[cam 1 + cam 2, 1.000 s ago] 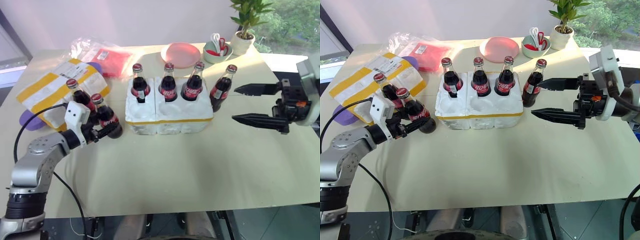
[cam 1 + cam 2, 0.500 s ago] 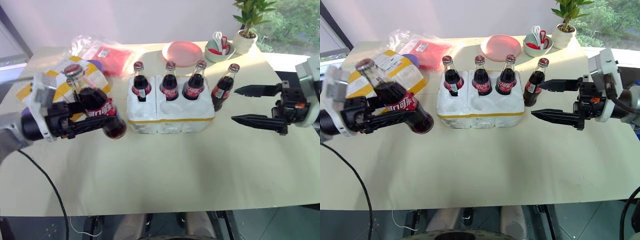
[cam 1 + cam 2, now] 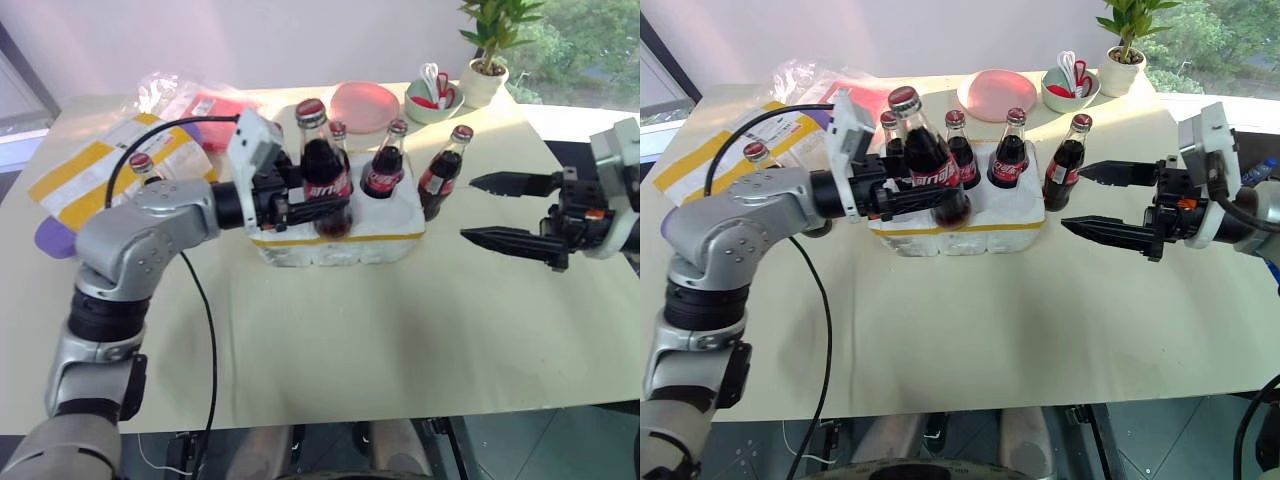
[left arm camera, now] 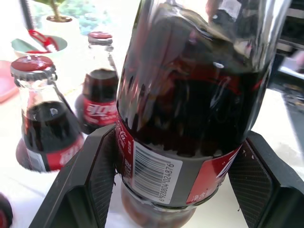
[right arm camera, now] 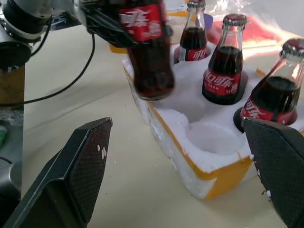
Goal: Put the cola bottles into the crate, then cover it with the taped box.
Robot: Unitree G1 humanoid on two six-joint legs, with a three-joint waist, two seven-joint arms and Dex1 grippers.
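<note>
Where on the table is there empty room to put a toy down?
The widest bare patch is the near half of the table, in front of the crate. There is also open surface between the crate and the right end effector. The far side is crowded: taped box, red bag, pink plate, bowl and plant pot.

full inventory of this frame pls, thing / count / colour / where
cola bottles: six, dark with red caps; three in the crate's back wells, one in the left gripper over the crate's front, one on the table right of the crate, one by the taped box
crate: one, white foam, yellow band; table centre
taped box: one, white and yellow; back left
red plastic bag: one; back left
pink plate: one; behind crate
bowl: one, pale green; back right
potted plant: one; back right
left gripper: shut on a bottle
right gripper: fingers open, right of crate
</note>
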